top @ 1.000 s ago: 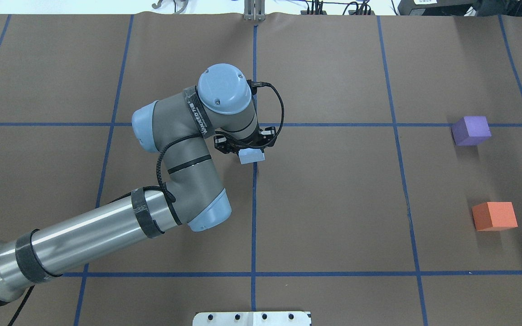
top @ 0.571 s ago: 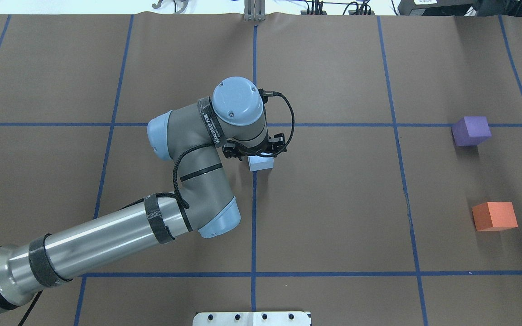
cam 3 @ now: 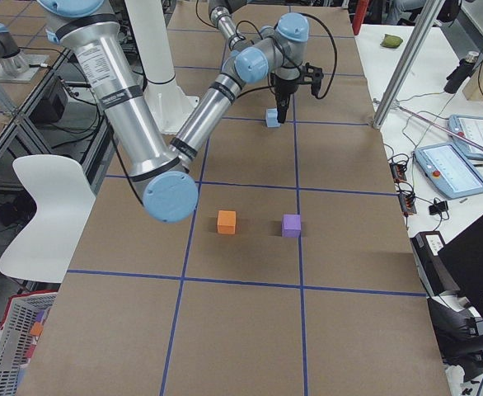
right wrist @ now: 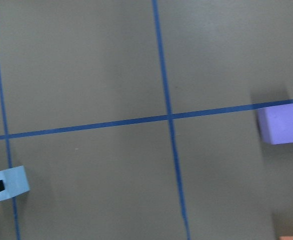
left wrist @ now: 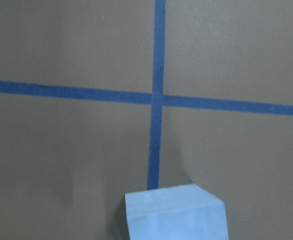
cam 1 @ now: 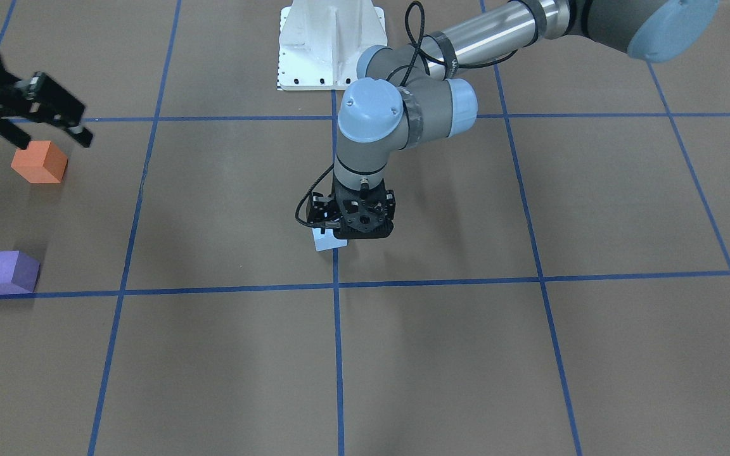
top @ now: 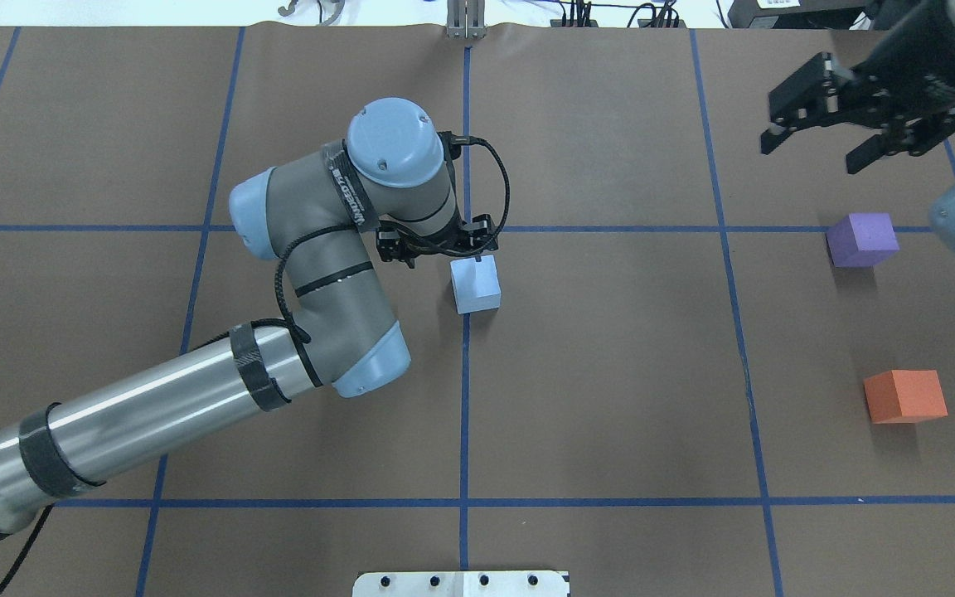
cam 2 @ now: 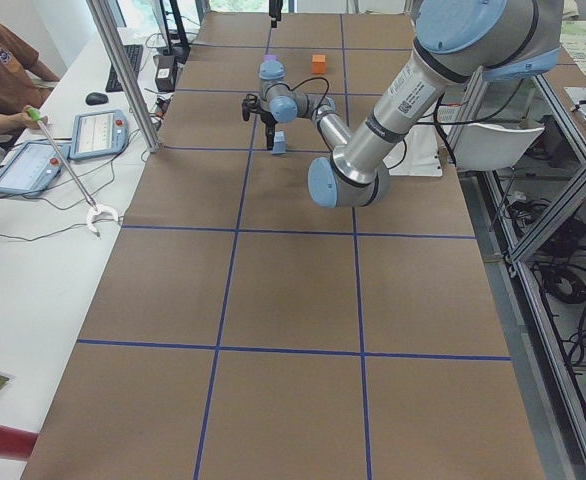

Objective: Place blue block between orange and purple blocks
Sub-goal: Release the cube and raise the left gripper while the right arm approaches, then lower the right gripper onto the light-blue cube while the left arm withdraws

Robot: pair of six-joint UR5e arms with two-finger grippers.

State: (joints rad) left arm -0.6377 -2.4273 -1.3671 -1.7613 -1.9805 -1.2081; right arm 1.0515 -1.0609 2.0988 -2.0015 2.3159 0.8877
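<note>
At the centre of the overhead frame the blue block (top: pixel 475 286) rests on the counter (top: pixel 610 373) across the middle tape line (top: pixel 464 414), just beside the left end effector (top: pixel 438 242) — spread or pressed together, I cannot tell — seemingly parked there for the spread, empty right end effector (top: pixel 816 148) at upper right, nearer the purple block (top: pixel 861 240) and orange block (top: pixel 904 396).

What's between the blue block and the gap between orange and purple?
Nothing visible: only table between the blue block and the gap between purple block and orange block. The right end effector hangs open, raised, near those two.
</note>
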